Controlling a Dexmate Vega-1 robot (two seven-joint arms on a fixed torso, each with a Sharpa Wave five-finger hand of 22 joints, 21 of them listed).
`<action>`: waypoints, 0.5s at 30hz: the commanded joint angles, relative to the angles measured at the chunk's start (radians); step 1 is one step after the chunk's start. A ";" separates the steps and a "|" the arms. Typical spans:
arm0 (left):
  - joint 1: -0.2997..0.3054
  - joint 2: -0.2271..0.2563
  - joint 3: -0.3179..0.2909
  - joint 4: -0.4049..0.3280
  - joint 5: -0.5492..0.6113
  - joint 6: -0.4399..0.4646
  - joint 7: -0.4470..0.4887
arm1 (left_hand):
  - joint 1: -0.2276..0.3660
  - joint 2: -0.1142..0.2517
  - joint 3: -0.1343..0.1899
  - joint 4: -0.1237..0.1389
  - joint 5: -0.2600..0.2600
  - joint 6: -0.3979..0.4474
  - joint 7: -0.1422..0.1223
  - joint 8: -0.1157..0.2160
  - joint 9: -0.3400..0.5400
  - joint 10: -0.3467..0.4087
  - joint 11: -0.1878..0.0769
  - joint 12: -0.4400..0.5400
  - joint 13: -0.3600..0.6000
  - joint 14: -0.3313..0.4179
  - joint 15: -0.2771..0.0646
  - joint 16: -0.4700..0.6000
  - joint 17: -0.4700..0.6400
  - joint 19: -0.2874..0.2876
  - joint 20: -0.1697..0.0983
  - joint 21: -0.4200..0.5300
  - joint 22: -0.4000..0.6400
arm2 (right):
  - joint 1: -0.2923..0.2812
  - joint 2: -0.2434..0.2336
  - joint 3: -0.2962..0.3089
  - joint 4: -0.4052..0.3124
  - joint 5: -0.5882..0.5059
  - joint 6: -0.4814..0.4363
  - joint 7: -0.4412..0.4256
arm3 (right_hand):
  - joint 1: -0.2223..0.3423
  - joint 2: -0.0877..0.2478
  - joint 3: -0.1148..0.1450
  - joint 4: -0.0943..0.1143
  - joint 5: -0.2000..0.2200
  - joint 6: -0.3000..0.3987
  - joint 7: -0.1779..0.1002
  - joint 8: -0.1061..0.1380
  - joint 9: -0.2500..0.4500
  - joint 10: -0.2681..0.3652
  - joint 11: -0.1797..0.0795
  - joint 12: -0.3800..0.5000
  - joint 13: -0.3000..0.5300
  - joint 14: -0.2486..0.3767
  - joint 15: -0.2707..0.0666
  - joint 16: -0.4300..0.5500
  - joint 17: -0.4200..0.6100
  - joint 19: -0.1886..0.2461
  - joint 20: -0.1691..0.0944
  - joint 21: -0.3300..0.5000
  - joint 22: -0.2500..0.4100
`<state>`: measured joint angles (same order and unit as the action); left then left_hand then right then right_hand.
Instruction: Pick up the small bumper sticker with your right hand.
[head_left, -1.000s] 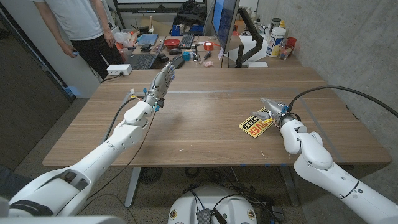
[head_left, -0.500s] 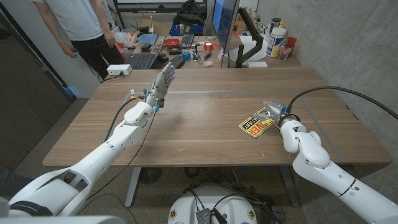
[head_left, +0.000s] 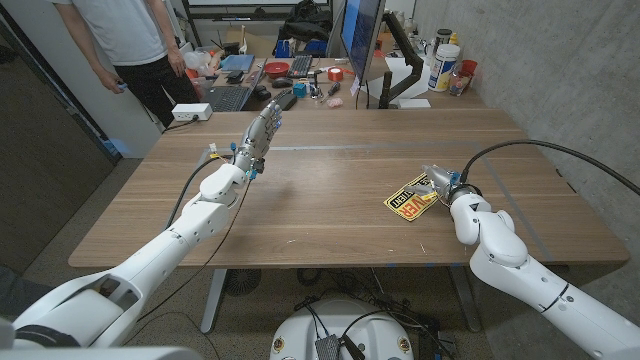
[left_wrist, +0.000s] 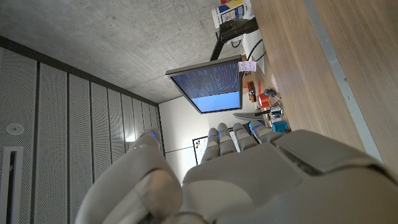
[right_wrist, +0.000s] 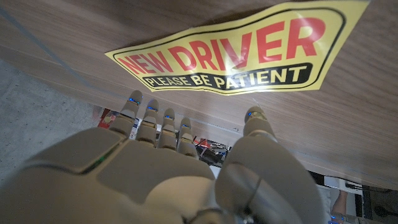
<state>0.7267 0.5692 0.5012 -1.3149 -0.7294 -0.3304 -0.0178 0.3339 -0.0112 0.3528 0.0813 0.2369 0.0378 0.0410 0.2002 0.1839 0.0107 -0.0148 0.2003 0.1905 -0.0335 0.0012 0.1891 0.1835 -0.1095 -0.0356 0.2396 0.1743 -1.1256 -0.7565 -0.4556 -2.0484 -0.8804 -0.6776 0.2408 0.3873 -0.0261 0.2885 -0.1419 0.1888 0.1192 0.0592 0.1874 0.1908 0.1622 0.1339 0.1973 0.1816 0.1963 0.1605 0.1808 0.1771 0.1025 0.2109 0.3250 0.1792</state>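
Item: bumper sticker (head_left: 411, 199), flat on the table (head_left: 330, 200) just ahead of our right hand (head_left: 439, 181), fingers apart and empty, long axis crosswise to them; left hand (head_left: 262, 128) far off.

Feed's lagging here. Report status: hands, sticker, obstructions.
Left hand raised, open, holding nothing. Right hand open at yellow "NEW DRIVER" bumper sticker, no grip. Sticker on wooden table. Nothing between.

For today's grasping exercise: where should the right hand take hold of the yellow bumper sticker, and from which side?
Probably the edge nearest the right hand. The sticker lies flat on the table, so a pinch at that edge looks best.
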 joint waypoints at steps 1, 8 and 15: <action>-0.002 0.004 0.007 -0.004 -0.002 0.006 0.004 | 0.005 0.007 -0.002 -0.002 -0.003 0.007 0.004 0.002 0.004 0.004 -0.002 0.005 0.003 -0.004 -0.001 0.002 0.002 -0.003 0.002 -0.003 0.005 | 0.010 -0.006 -0.018 0.014 0.000 -0.015 0.011 | 0.006 -0.012 -0.006 -0.003 0.008 -0.016 0.001 -0.002 0.002 -0.009 -0.001 0.001 0.002 -0.004 0.002 0.002 0.001 0.001 0.004 -0.007 0.003; -0.008 0.000 0.011 0.008 -0.003 0.005 -0.003 | 0.007 0.010 -0.001 -0.003 -0.003 0.008 0.005 0.002 0.004 0.003 -0.006 0.005 0.003 -0.005 0.000 0.001 0.001 -0.004 0.002 -0.005 0.005 | 0.013 0.001 -0.035 0.021 -0.021 -0.030 0.004 | 0.012 -0.013 -0.005 -0.004 0.010 -0.029 0.001 -0.004 0.002 -0.020 0.001 -0.002 0.002 -0.010 0.002 0.001 0.001 0.002 0.004 -0.012 0.003; -0.013 -0.001 0.013 0.015 -0.003 0.007 -0.007 | 0.009 0.012 0.000 -0.004 -0.004 0.007 0.005 0.002 0.004 0.002 -0.006 0.004 0.003 -0.004 0.000 0.001 0.001 -0.004 0.003 -0.007 0.006 | 0.014 0.006 -0.036 0.036 -0.011 -0.022 -0.006 | 0.019 -0.015 -0.006 -0.005 0.013 -0.041 0.005 -0.003 0.002 -0.041 0.006 -0.006 0.002 -0.033 0.016 -0.005 0.001 0.003 0.004 -0.019 0.003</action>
<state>0.7218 0.5703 0.5099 -1.3116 -0.7294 -0.3263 -0.0150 0.3390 -0.0062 0.3529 0.0813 0.2369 0.0377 0.0411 0.2002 0.1838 0.0120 -0.0161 0.2003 0.1906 -0.0335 0.0012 0.1891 0.1813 -0.1096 -0.0356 0.2338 0.1743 -1.1185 -0.7590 -0.4710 -2.0392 -0.8895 -0.6970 0.2470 0.3956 -0.0343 0.2843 -0.1461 0.1928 0.0852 0.0609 0.1875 0.1909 0.1342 0.1352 0.1949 0.1817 0.1761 0.1694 0.1774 0.1772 0.1025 0.2109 0.3095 0.1792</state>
